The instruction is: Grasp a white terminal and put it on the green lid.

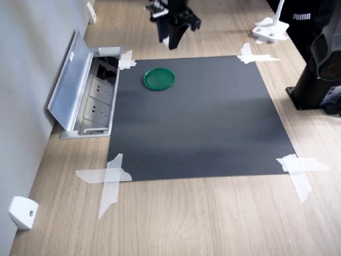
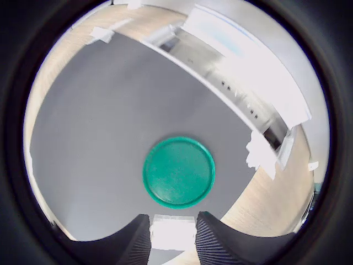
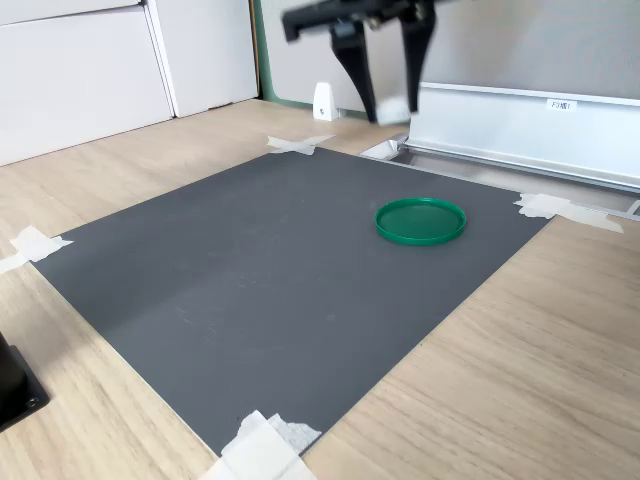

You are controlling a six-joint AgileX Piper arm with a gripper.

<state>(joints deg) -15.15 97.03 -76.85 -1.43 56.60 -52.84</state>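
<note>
Closest to the wrist camera are our two ribbed black fingers (image 2: 138, 243), and between them sits the white terminal (image 2: 172, 229), so we read the jaws as clenched on it, with the gripper (image 2: 172, 243) carrying it in the air. In the first exterior view the gripper (image 1: 171, 37) hangs above the far edge of the dark mat (image 1: 202, 122), a speck of white showing at its tip; in the second exterior view the same white piece (image 3: 392, 107) shows between the dark fingers, well above the worktop (image 3: 520, 340). The green lid (image 2: 178, 172) lies flat on the mat just ahead of the fingertips in the wrist view, and in both exterior views it sits below and a little off from the gripper, not directly under it. Beyond the lid, an open socket box (image 1: 96, 96) with its metal flap raised borders the mat on the first exterior view's left, with tape strips (image 1: 109, 178) at the mat's corners. Our judgement: the carry is nearly done, and the risk lies in the release. If we let go before centring over the lid, or from this height, the tiny block may bounce off the raised rim onto the mat or skitter towards the socket box.
</note>
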